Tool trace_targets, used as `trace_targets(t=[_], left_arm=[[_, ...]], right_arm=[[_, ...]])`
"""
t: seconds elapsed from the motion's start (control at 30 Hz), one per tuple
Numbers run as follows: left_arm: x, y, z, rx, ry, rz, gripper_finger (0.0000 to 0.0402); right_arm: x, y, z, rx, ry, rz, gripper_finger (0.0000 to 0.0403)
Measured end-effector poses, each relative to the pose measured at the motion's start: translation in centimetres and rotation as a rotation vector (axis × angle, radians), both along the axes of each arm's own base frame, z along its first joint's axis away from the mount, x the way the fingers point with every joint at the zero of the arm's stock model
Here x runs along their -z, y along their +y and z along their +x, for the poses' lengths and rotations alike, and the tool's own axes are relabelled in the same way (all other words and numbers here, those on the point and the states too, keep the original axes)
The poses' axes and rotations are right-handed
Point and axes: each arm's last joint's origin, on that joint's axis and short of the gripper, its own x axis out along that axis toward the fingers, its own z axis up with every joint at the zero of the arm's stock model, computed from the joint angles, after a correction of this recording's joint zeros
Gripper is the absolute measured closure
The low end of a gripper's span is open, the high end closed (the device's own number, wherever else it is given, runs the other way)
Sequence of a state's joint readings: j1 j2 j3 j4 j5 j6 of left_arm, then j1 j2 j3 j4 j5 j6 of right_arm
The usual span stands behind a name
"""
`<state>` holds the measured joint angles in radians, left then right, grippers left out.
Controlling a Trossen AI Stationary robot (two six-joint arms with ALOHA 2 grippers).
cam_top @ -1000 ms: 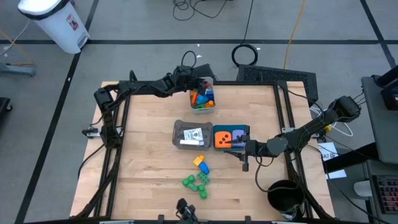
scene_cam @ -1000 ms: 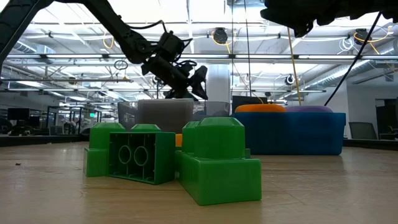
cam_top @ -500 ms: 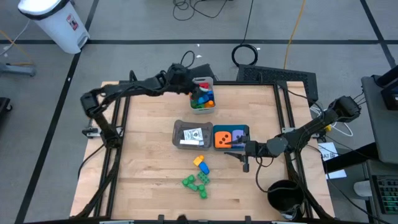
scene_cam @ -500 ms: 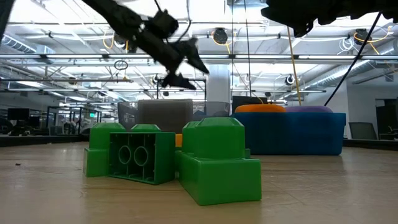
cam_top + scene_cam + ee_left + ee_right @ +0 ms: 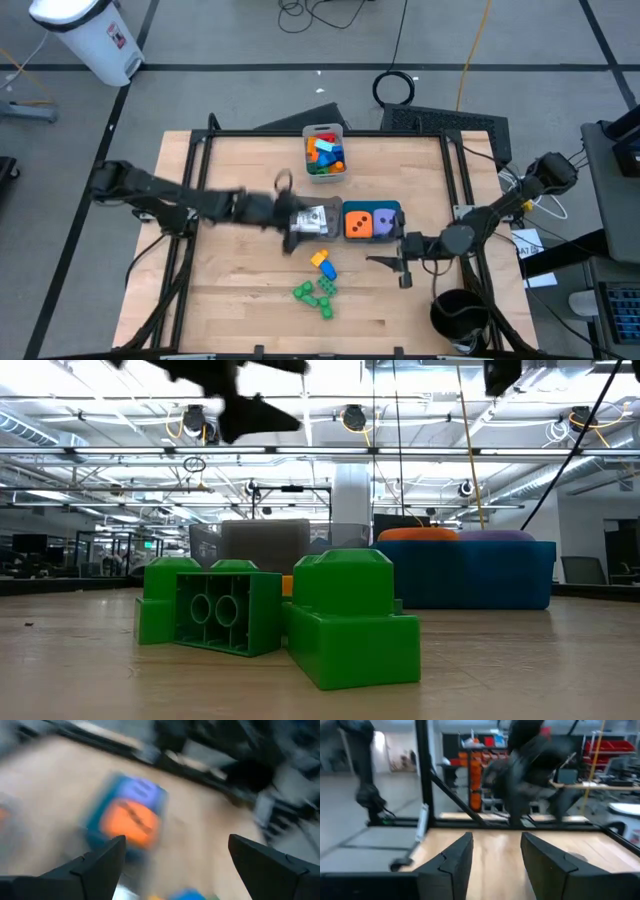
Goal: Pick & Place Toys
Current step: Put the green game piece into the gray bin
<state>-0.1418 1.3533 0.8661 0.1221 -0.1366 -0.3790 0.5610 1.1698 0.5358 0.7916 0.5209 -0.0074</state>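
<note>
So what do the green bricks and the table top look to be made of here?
Green bricks: apparently moulded plastic, smooth and slightly glossy, with round studs and hollow tubes underneath. Table top: looks like pale wood, butcher-block style, with visible grain strips and a matte finish.

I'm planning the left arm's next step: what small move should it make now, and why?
Probably ease the left tool on toward the loose blue and yellow bricks and lower over them. Its fingers stand open with nothing between them, it hangs over the grey bin, and those bricks and the green bricks lie loose on the table.

Two dark, slender jointed arms with black tapering fingers (image 5: 95, 865), cables trailing.
</note>
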Motion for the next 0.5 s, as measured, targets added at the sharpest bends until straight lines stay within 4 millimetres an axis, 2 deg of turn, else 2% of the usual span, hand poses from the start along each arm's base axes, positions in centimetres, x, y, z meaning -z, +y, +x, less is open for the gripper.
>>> trace_targets(t=[0.13, 0.27, 0.43, 0.5], left_arm=[[2.7, -4.7, -1.7, 0.151, 0.093, -0.116, 0.0046], [4.6, -8.6, -3.9, 0.199, 0.168, -0.17, 0.0046], [6.0, -12.4, -6.2, 0.129, 0.139, -0.004, 0.006], [6.6, -13.7, -6.5, 0.131, 0.109, 0.057, 0.0068]], right_arm=[[-0.7, 1.0, -0.7, -0.049, -0.062, 0.039, 0.0229], [-0.9, 1.5, -1.0, -0.074, -0.082, 0.048, 0.0225], [-0.9, 1.4, -1.0, -0.071, -0.085, 0.042, 0.0229], [-1.0, 1.3, -0.9, -0.061, -0.086, 0.028, 0.0231]])
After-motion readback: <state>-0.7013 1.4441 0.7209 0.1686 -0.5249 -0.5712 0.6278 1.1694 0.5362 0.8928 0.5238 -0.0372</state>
